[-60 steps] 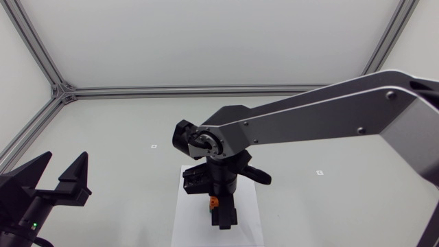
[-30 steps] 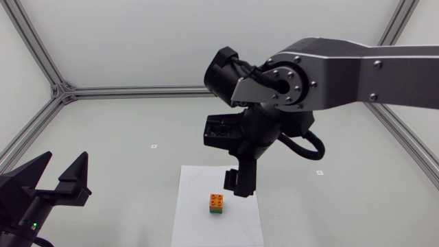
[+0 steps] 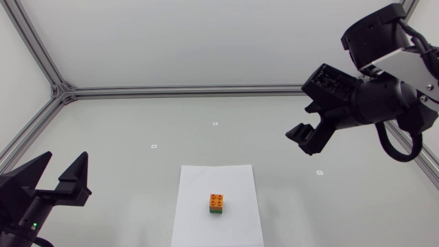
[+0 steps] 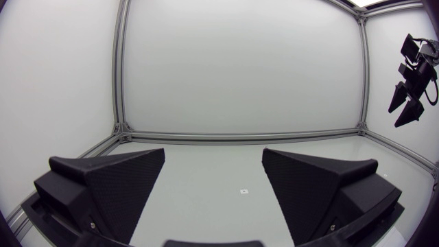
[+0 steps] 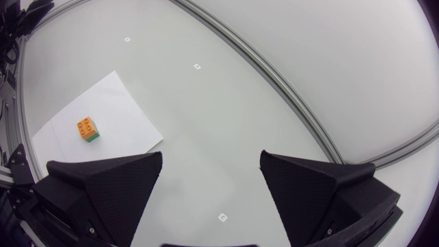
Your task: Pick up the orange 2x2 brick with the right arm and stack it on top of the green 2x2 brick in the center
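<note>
My right hand (image 3: 302, 140) hangs spread and empty. The orange 2x2 brick (image 3: 217, 200) sits on the green 2x2 brick (image 3: 217, 212), well apart from that hand, below it and ahead, off to one finger's side, on a white sheet (image 3: 199, 185) on the counter (image 3: 137, 123). My left hand (image 3: 66, 159) is spread too, holding nothing, with the stack well off to its side.

The risk, as I judge it, is that the studs are only half seated, so a low sweep of either arm could knock the orange brick off.

I see no container.
</note>
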Tool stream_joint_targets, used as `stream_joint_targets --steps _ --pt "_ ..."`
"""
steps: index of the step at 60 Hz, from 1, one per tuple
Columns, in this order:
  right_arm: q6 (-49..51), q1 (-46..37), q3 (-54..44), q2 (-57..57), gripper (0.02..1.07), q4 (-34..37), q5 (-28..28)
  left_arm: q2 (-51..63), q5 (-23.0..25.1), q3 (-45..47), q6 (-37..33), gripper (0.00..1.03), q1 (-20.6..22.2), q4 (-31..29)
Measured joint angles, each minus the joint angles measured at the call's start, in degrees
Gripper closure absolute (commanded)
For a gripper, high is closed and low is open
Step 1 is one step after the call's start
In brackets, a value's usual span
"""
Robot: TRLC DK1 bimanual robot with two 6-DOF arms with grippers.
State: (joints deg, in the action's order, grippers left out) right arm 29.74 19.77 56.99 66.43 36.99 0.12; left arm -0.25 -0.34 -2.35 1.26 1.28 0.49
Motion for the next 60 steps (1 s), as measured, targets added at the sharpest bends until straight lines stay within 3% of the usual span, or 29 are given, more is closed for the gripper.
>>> stream_joint_targets --steps 33,60 --pt "-2.7 -19.7 -20.3 -27.1 0.06 -14.1 -3.1 0.0 0.0 0.0 0.0 0.04 0.0 0.0" --pt "-10.4 -20.3 -35.9 -45.6 0.06 -22.6 -1.5 0.0 0.0 0.0 0.0 0.04 0.0 0.0"
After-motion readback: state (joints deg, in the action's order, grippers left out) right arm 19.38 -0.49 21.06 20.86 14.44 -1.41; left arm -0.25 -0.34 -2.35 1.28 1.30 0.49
